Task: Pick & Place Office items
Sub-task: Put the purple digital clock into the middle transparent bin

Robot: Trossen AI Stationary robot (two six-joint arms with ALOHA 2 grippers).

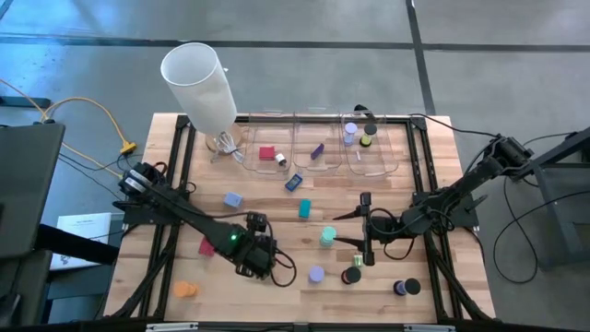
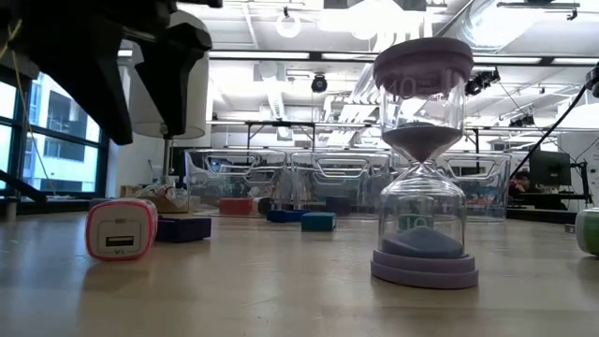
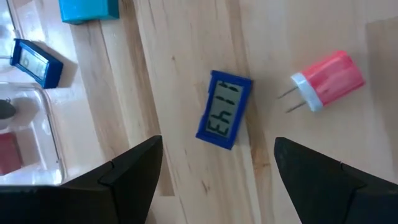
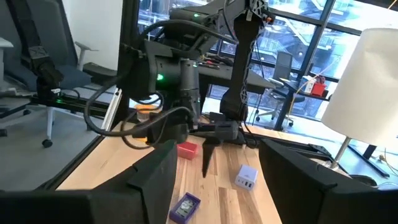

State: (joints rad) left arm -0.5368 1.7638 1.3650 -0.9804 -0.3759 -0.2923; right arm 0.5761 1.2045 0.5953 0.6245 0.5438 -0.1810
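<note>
The left gripper [image 3: 214,180] is held wide open and empty above the table [image 3: 186,74]. A dark blue flat rectangle [image 3: 224,109] is seen just ahead between its fingers, a pink plug block [image 3: 328,79] beside. The right gripper [image 1: 366,231] is opened too, nothing held.

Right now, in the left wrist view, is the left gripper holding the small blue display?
No. The blue display lies flat on the wooden table, apart from the open left gripper, beside a pink plug adapter.

pale matt wood table [image 1: 387,286], clear glossy plastic bins [image 1: 318,164], smooth white cylinder [image 1: 201,85]
</note>
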